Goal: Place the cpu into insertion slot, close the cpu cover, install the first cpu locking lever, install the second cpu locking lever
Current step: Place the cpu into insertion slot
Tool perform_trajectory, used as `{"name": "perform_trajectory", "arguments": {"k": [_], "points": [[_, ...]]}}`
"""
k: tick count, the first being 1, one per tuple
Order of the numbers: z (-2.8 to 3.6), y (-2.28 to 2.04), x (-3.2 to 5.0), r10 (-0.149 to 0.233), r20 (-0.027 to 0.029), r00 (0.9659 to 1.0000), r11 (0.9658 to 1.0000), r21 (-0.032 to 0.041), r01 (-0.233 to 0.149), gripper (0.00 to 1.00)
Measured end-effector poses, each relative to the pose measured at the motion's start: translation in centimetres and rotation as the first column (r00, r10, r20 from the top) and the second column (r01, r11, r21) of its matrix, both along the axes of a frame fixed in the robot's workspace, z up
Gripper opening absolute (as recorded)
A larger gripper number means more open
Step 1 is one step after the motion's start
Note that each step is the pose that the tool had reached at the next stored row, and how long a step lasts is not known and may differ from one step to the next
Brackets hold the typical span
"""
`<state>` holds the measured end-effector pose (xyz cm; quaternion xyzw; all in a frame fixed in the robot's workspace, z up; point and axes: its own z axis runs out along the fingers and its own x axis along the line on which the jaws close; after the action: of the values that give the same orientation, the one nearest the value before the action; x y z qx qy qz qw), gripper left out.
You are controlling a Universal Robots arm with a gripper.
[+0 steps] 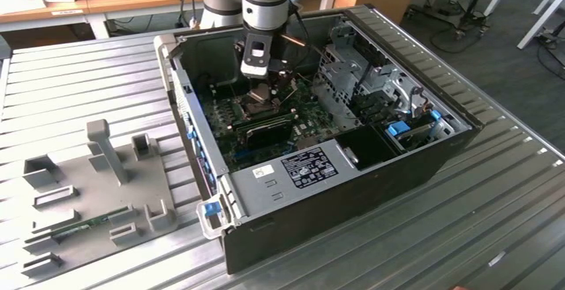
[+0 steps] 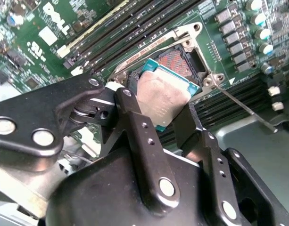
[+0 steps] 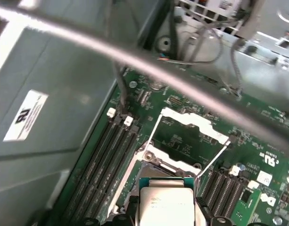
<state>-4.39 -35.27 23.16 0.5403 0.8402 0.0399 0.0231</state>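
Far on the exterior view's left, the grey fixture tray (image 1: 79,177) lies on the ribbed counter (image 1: 494,197), well clear of the work. Moving right: the open computer case (image 1: 371,204), and my end effector (image 1: 263,95) is down inside it, clamped on the cpu (image 2: 163,96) by two opposite edges, tilted just over the socket (image 2: 177,61). I judge the chip light and stiff but fragile against those pins, so edges only. The cpu cover (image 3: 194,121) stands flipped open beyond. A thin locking lever (image 2: 241,104) juts beside the socket, and memory slots (image 3: 111,150) flank it. Further right, the drive cage (image 1: 348,75) and a loose cable (image 3: 149,70) crowd the arm.
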Motion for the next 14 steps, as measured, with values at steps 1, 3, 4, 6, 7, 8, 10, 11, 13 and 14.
{"name": "perform_trajectory", "arguments": {"k": [1,3,4,6,7,8,10,11,13,14], "points": [[-0.02,0.0,0.0,-0.018,0.0,0.9998,0.9998,0.0,0.018,0.54],[-0.06,0.0,0.0,-0.052,0.0,0.9986,0.9986,0.0,0.052,0.54],[-0.08,0.0,-0.02,-0.063,-0.0001,0.998,0.998,0.0001,0.063,0.54],[-0.12,0.0,-0.05,-0.082,-0.0001,0.9966,0.9966,0.0009,0.082,0.54],[-0.14,0.0,-0.06,-0.092,-0.0001,0.9957,0.9957,0.0012,0.092,0.54],[-0.16,0.0,-0.06,-0.103,-0.0001,0.9947,0.9946,0.0012,0.103,0.54],[-0.19,0.0,-0.07,-0.132,-0.0002,0.9913,0.9913,0.001,0.132,0.54],[-0.19,0.0,-0.07,-0.143,-0.0002,0.9898,0.9898,0.001,0.143,0.54],[-0.19,-0.01,-0.07,-0.145,-0.0002,0.9895,0.9895,0.001,0.145,0.54],[-0.19,0.0,-0.07,-0.145,-0.0001,0.9895,0.9895,0.0011,0.145,0.54]]}}
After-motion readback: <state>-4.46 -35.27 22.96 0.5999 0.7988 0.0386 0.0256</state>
